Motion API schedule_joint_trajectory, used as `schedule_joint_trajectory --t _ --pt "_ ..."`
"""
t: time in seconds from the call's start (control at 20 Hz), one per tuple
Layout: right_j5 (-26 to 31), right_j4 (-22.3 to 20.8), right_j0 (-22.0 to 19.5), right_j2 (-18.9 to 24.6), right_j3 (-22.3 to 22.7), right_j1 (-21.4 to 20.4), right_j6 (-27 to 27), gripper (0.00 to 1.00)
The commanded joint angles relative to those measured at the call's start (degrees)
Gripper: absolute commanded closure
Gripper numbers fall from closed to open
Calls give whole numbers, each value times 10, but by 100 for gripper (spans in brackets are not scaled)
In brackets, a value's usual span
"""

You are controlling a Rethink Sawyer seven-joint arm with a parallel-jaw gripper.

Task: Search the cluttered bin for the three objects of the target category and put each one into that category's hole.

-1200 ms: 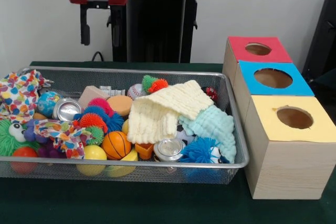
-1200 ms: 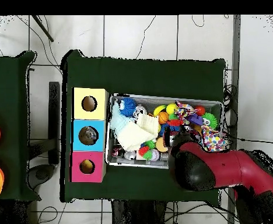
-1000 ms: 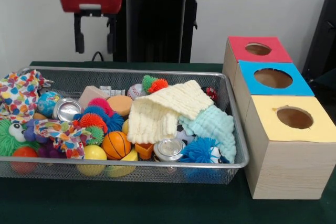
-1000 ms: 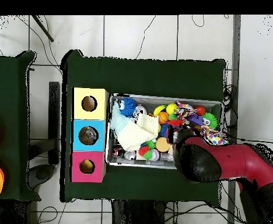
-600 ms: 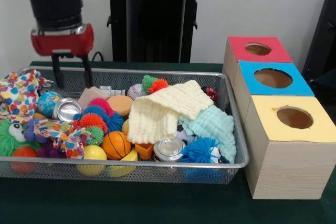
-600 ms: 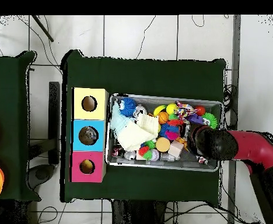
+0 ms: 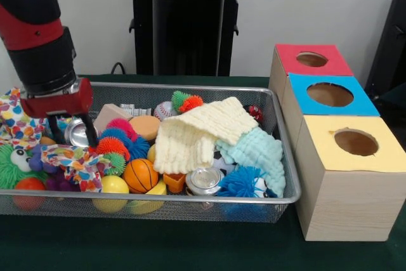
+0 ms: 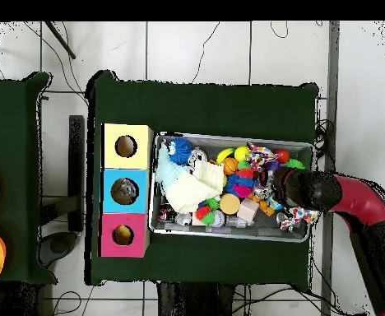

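Note:
The bin (image 7: 190, 87) is a silver wire-mesh basket full of toys, cloths and cans; it also shows in the overhead view (image 8: 229, 137). My gripper (image 7: 73, 132) is down inside the bin's left end, open, with its black fingers by a silver can (image 7: 78, 134). In the overhead view my arm (image 8: 311, 189) covers the gripper at the bin's right end. A second silver can (image 7: 204, 181) lies at the bin's front. Three wooden boxes with holes stand beside the bin: red top (image 7: 311, 59), blue top (image 7: 330, 95), yellow top (image 7: 355, 143).
A pale yellow cloth (image 7: 196, 132) and a mint cloth (image 7: 257, 150) lie in the bin's right half. A small basketball (image 7: 140, 174), spiky balls (image 7: 114, 145) and a dotted cloth (image 7: 73, 160) crowd around the gripper. The pedestal (image 7: 187, 23) stands behind.
My gripper has come down from above the bin's far rim into the bin's left end, by the silver can. In the overhead view the arm has swung toward the bin's right end.

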Motion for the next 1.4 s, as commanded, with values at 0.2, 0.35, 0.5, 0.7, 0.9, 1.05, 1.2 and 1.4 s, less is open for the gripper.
schedule_joint_trajectory --t 0.2,0.35,0.5,0.7,0.9,1.05,1.2,1.4 --pt "37 -38 -3 4 -80 71 -195 0" --pt "31 -49 -6 -2 -62 42 -196 0" --pt "29 -64 -2 -19 -77 66 -189 0" --pt "3 -64 -29 -5 -87 118 -211 0" --pt "-15 -69 -41 7 -78 133 -220 100" --pt "-34 -78 -44 9 -61 134 -213 100" --pt "-41 -82 -46 9 -24 124 -201 100" --pt "-57 -83 -40 10 37 72 -157 100"
